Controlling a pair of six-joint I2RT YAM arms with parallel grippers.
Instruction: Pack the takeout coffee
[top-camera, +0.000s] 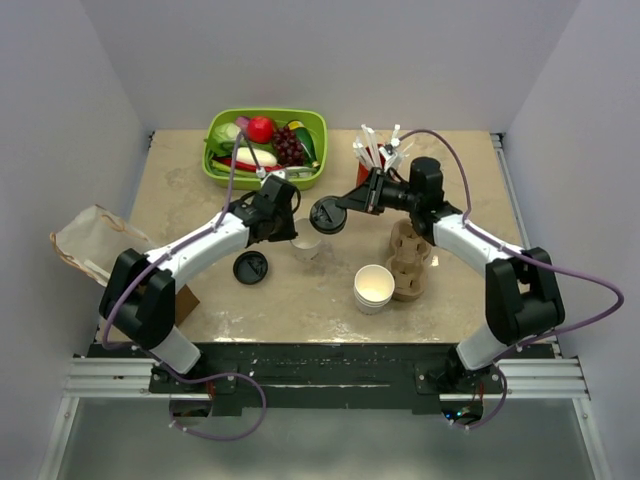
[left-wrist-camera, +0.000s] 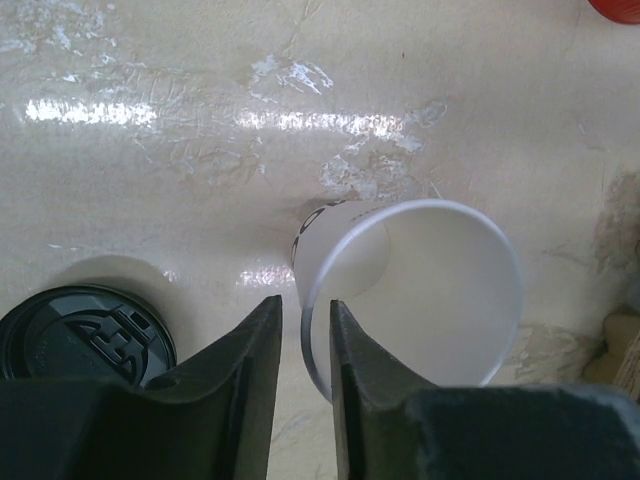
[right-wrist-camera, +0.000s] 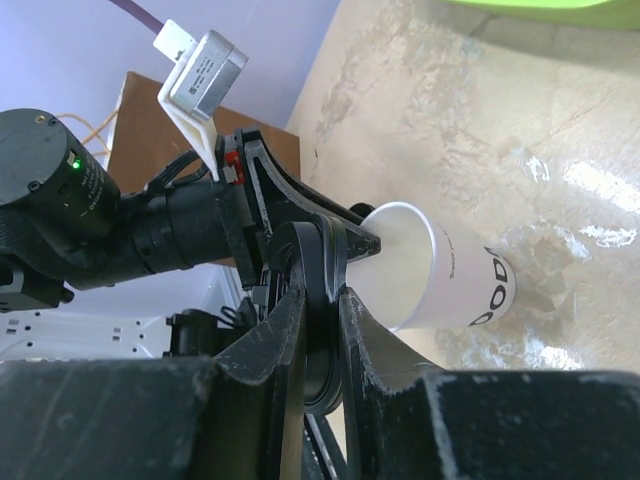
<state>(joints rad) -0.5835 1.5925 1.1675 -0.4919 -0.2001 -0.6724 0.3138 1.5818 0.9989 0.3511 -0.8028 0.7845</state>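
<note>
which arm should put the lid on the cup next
Right. The right gripper clamps a black lid close to the open cup. The left gripper is open around that cup's rim.

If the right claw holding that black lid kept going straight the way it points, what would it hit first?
Probably the left gripper straight ahead, open around the white cup's rim; the black lid held by the right gripper would touch it first. Depth is unclear.
</note>
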